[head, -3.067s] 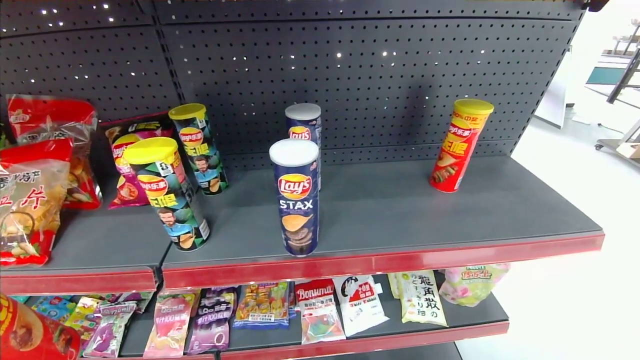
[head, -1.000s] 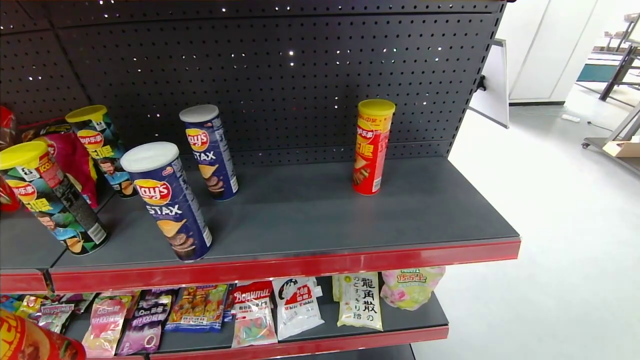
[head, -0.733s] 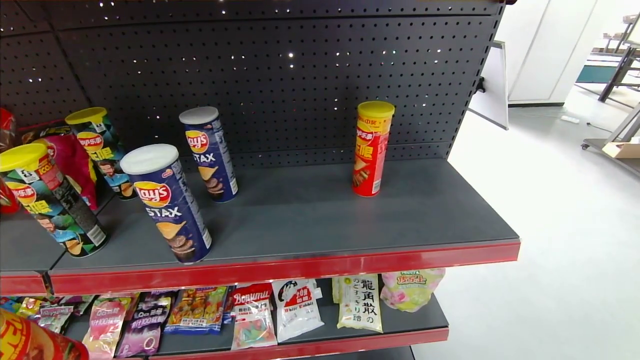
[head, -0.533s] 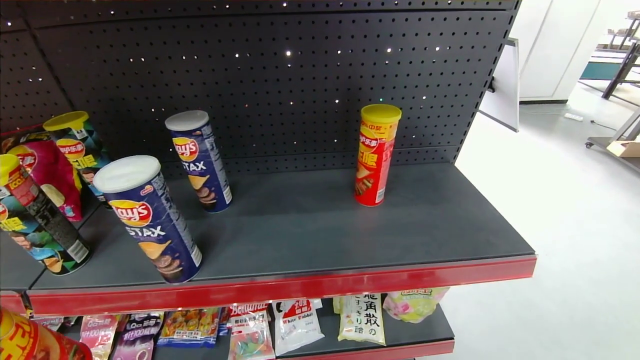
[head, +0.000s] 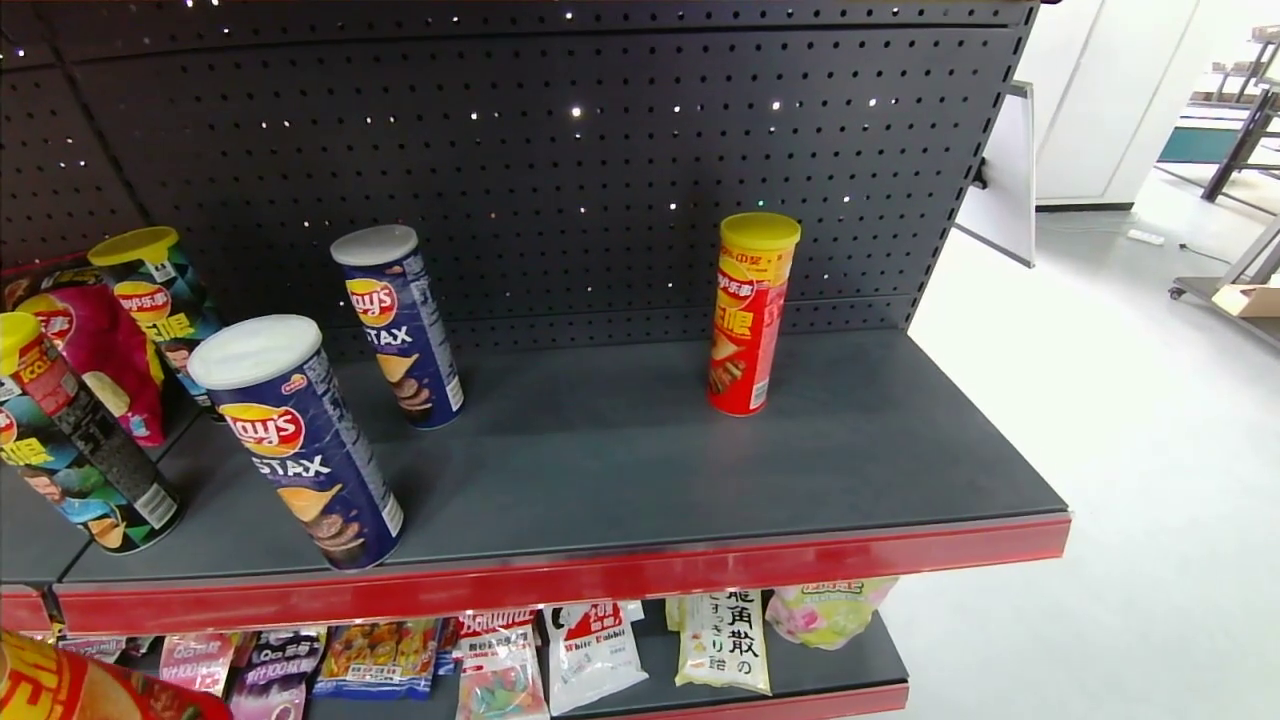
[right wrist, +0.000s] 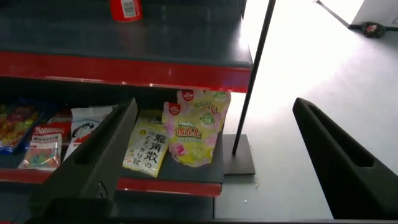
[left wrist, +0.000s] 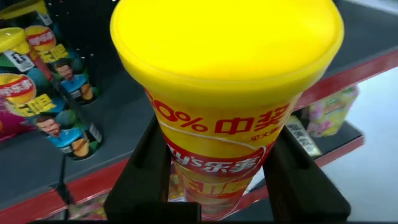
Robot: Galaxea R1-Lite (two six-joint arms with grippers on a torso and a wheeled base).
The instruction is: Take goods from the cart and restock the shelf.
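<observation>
Using the standing red can [head: 752,315] as the reference point here. It's upright on the top shelf [head: 650,470], toward the back, close to the pegboard wall, with bare board all around it.

The left gripper [left wrist: 217,134] has its fingers [left wrist: 146,168] pinching another can of the same kind, the held can [left wrist: 227,37], one finger on each side of the body below the yellow lid. In the head view that held can [head: 60,690] sits well off to the left of the standing red can and lower than the shelf's red front edge, so it's not on the shelf yet.

Two blue cans, one at the back [head: 398,325] and one at the front edge [head: 295,445], stand left of the standing red can, well apart from it. Further left are two teal cans [head: 155,300] with yellow lids and a pink bag [head: 95,360].

The right gripper [right wrist: 214,106] is down below the standing red can, in front of the lower shelf [right wrist: 174,183], fingers [right wrist: 93,155] spread wide with nothing between them. A yellow-green bag [right wrist: 193,127] lies on that lower shelf, roughly beneath the standing red can.
</observation>
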